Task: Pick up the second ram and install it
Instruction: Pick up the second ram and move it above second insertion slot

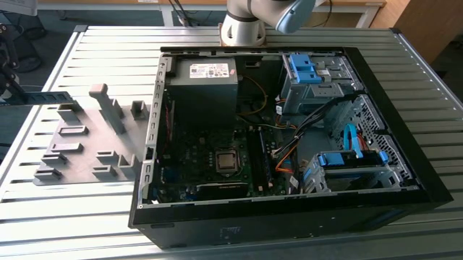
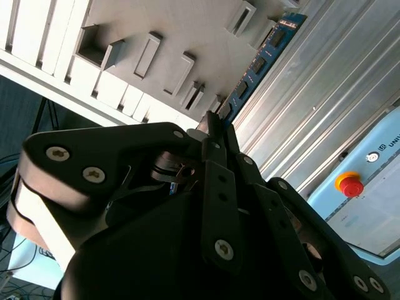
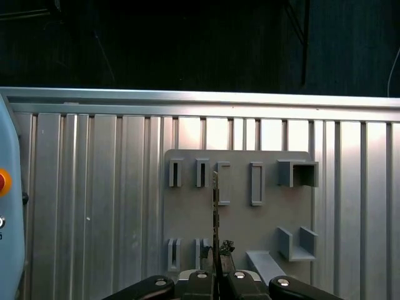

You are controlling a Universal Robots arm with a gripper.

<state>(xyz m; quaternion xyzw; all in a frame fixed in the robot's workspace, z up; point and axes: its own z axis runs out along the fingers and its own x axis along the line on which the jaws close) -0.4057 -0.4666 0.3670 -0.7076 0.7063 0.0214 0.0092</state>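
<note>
Ribbed aluminium worktop (image 1: 361,38) carries every item in the exterior view. Largest on it is an open black steel computer case (image 1: 289,227), lying on its side with a dark motherboard (image 1: 217,179) exposed and a grey boxed power supply (image 1: 205,81) at its far end. Behind the case stands the pale grey robot arm's base (image 1: 242,24). Towards the exterior view's left, beside the case, lies a flat grey plastic holder plate (image 1: 79,146) with raised slotted blocks (several slots stand vacant).

Black multi-link tool (image 2: 215,128): in both wrist views its fingers are pressed together on one end of the second ram (image 2: 262,59), a thin, long, blue-green circuit board with small dark chips. The stick projects straight out from the fingertips. In the first wrist view it appears edge-on, seen against the holder plate. In the exterior view it shows as a dark strip at the picture's left edge, near the plate's far end and well apart from the case.
</note>
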